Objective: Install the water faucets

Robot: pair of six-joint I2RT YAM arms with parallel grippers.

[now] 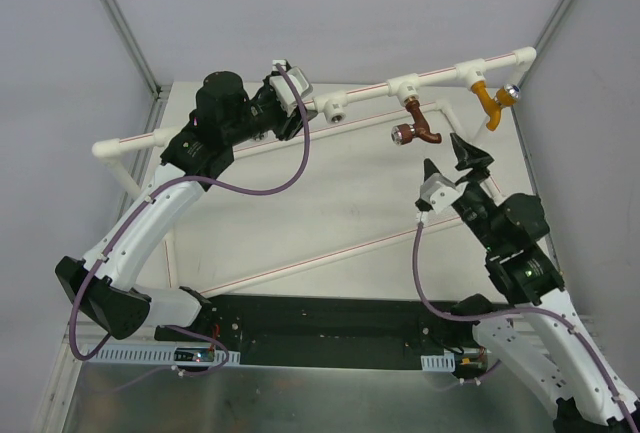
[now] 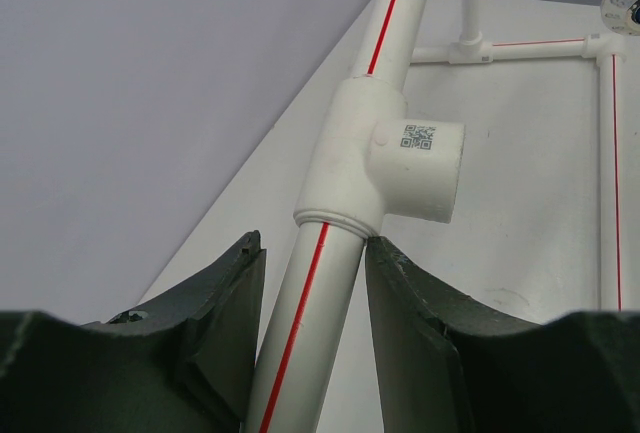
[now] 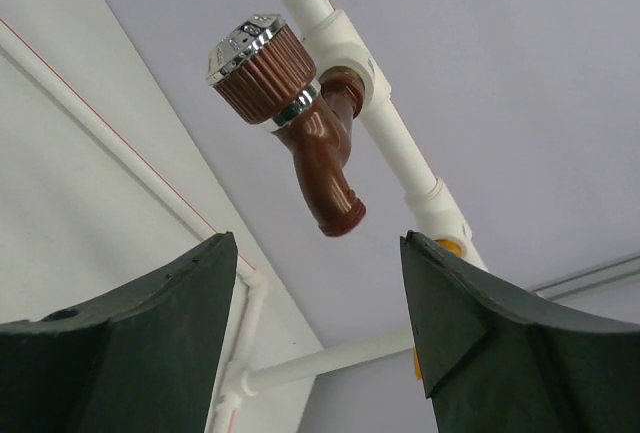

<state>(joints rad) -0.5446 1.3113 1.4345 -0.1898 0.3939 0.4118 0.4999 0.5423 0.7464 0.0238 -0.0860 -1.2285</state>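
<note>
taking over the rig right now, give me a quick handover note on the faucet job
Left gripper: shut on the white pipe, just short of a tee.
Right gripper: open, empty, close under the brown faucet, not touching it.
Things: the brown faucet sits in the middle tee; the orange faucet sits in the next one along.
Done: both faucets in view are in sockets.
Left: how tight they are cannot be told, so check. The empty tee by the left gripper shows an open hole; no third faucet is in view.
</note>
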